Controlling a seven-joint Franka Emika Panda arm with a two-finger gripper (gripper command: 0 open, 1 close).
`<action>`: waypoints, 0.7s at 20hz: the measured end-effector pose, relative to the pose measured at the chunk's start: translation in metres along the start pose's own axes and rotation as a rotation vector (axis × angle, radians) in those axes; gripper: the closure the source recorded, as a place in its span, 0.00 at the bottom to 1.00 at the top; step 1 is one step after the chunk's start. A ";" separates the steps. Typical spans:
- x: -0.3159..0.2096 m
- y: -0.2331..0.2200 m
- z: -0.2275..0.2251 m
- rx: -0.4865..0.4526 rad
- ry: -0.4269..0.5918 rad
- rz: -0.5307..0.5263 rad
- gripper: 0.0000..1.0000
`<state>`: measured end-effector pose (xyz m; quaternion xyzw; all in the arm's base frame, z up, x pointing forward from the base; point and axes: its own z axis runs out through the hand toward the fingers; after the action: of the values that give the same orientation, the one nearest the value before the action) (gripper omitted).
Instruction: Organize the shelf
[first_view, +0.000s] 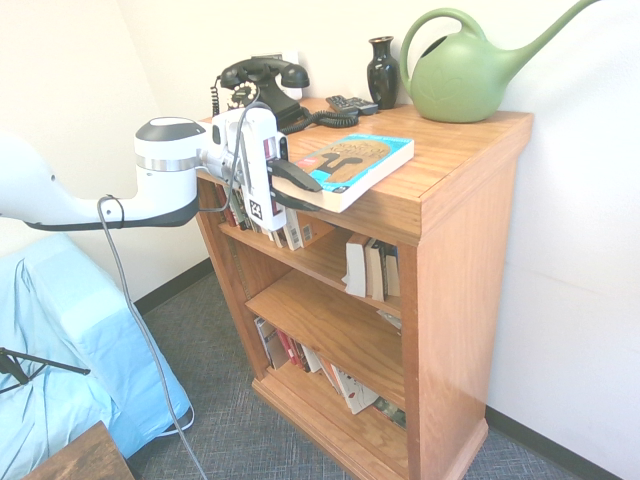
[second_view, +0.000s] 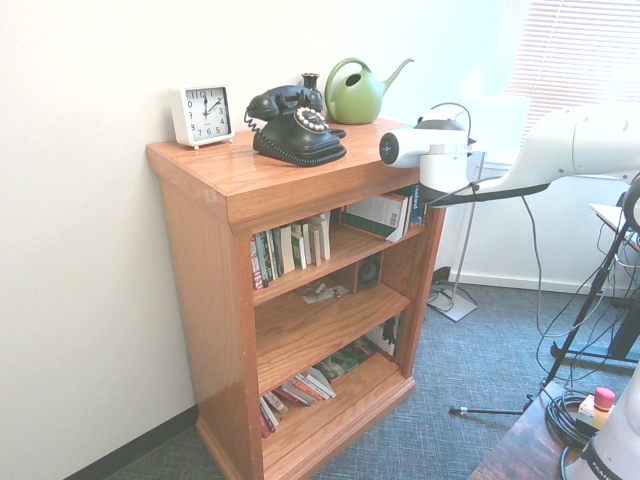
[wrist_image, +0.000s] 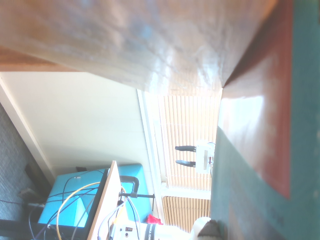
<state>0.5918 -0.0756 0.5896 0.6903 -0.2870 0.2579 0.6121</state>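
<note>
- Tool (first_view: 308, 192): pinched on the overhanging corner of a thick blue-covered book (first_view: 350, 168), one finger above, one below.
- Shelf (first_view: 465, 260): wooden bookcase in front of the arm; the book lies on its top.
- Behind the book: black telephone (first_view: 262, 82), dark vase (first_view: 382, 73), green watering can (first_view: 462, 75).
- Tiers: upright and leaning books (second_view: 290, 248).

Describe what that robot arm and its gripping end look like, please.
The arm is glossy white and rounded, with a grey band, black trim underneath and a dark cable looping along it. The gripper has a white, boxy body with a small black-and-white marker, and dark, tapering fingers.
</note>
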 end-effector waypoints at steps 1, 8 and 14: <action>0.000 0.000 -0.001 0.002 -0.001 0.005 1.00; 0.009 0.052 -0.024 0.121 -0.096 0.150 1.00; -0.019 0.139 -0.022 0.299 -0.213 0.280 1.00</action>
<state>0.4796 -0.0643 0.6756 0.7499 -0.4019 0.3055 0.4275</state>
